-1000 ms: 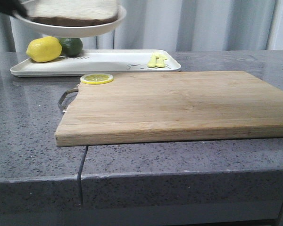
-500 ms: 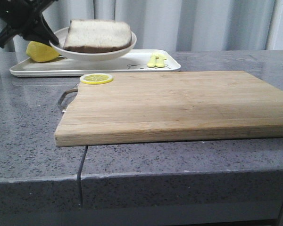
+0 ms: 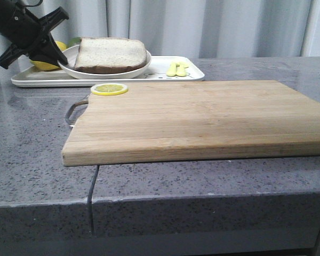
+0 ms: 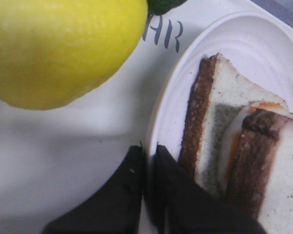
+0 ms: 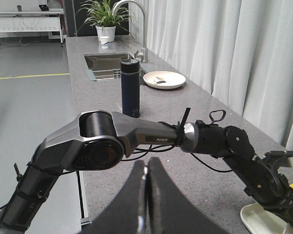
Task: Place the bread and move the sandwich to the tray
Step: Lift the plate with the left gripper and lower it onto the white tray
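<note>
Two arms in the rig, only the left one works the scene. Left gripper (image 3: 57,60) pinches the rim of the round white plate (image 3: 141,66), fingers (image 4: 132,180) closed on the plate edge, one each side of the rim per the left wrist view. Sandwich (image 3: 111,54) sits in that plate: brown-crusted top slice over a bottom slice, egg edge with orange showing between them in the left wrist view. Plate looks down on, or just touching, the white tray (image 3: 194,76); contact not fully clear from the front. Lemon (image 4: 63,48) lies on the tray just beside the plate and gripper, dark green fruit (image 3: 74,40) behind it. Small yellow item (image 3: 177,68) sits on the tray's right part near the bear drawing. Lemon slice (image 3: 109,89) sits at the far left corner of the wooden cutting board (image 3: 202,120), on the grey counter (image 3: 32,138).

Right gripper (image 5: 146,195) is up and away from the work, fingers closed on nothing, looking at the left arm.

Judgement: placing step near done, release is next. Risks: letting go while the plate is tilted or not seated could shift the top slice or slide the plate; pulling back could knock the lemon and roll it; a finger snagging the rim could drag the plate.
</note>
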You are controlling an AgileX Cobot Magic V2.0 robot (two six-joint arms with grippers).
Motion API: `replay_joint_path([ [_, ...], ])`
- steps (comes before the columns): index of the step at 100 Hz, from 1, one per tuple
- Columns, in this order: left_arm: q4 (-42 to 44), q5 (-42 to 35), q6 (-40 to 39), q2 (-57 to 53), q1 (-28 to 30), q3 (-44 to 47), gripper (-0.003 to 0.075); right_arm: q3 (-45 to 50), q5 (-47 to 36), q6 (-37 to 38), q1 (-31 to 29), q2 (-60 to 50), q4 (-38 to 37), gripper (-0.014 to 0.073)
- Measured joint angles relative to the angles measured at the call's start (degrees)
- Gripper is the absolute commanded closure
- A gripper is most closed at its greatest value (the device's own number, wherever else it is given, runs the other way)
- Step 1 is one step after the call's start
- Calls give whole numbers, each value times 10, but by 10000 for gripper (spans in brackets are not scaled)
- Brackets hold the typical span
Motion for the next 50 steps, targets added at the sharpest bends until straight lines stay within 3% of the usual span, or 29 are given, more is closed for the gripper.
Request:
replay_joint_path([
  [7, 0, -1, -1, 1, 0, 0, 705, 0, 1, 0, 0, 0, 0, 655],
  [25, -9, -1, -3, 1, 0, -1, 521, 0, 6, 0, 0, 0, 0, 655],
  [40, -13, -1, -4, -3, 0, -1, 535, 0, 8, 0, 0, 0, 0, 655],
  [50, -12, 6, -4, -17, 0, -1, 601, 1, 10, 0, 0, -1, -4, 655],
])
